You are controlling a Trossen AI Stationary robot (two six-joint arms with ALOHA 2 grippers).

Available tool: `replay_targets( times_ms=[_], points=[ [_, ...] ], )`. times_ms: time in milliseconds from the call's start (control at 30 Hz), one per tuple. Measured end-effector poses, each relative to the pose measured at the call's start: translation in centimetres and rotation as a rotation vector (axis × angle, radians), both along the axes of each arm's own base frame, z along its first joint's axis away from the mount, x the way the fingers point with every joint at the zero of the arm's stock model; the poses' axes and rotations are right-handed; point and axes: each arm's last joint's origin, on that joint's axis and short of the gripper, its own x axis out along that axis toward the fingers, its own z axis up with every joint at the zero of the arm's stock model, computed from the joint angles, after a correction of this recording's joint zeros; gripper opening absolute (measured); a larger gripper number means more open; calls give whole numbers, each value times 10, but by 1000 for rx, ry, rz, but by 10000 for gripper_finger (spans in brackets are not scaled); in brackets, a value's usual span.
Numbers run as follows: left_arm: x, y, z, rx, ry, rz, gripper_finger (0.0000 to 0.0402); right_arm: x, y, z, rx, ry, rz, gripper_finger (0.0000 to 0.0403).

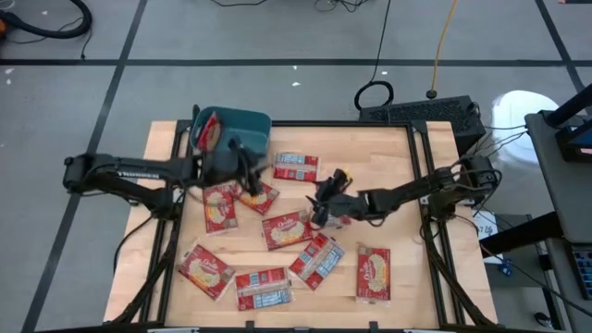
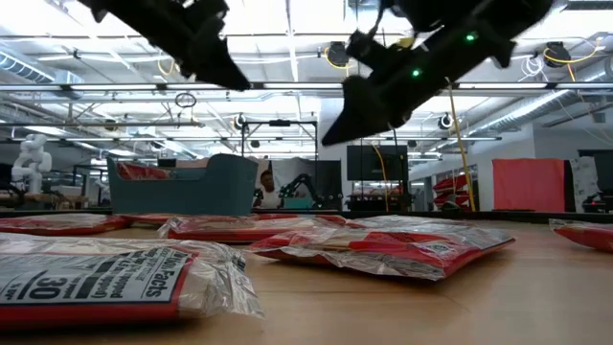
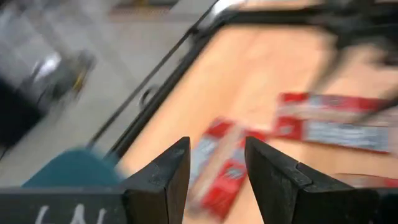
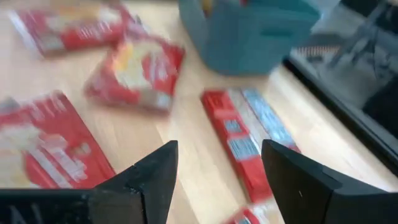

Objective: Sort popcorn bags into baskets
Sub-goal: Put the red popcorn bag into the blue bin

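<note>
From the near edge of the tabletop [image 1: 388, 185] I count a row of popcorn bags [image 1: 264, 287] lying flat: four along the front, then two more mid-table and three or so closer to the basket. All loose, none stacked.

Right end effector [image 1: 319, 205] hangs above the middle of the table, fingers apart, nothing between them; one bag lies just ahead of it toward the basket.

Left end effector [image 1: 248, 172] is farther back, near the basket's corner, fingers parted and empty (wrist view is motion-blurred, but the gap is clear).

The basket [image 1: 250, 123], teal, sits at the far left edge of the tabletop. One bag [image 1: 209, 131] stands in it, possibly more beneath; I cannot tell.

My judgement: early stage. Roughly nine bags are left to sort.
</note>
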Motion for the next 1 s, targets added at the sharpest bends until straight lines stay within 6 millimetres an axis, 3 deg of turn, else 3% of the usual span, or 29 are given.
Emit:
replay_targets(
  times_ms=[300,667,1000],
  points=[
    [-5,-42,-31,32,-62,-161,159,9,-11,10,37,92,111,224],
    [-16,-63,-54,-75,-119,-167,159,7,-38,8,-12,159,109,224],
    [-21,-71,-61,-65,-106,-154,159,17,-60,-41,128,218,-9,224]
  ],
)
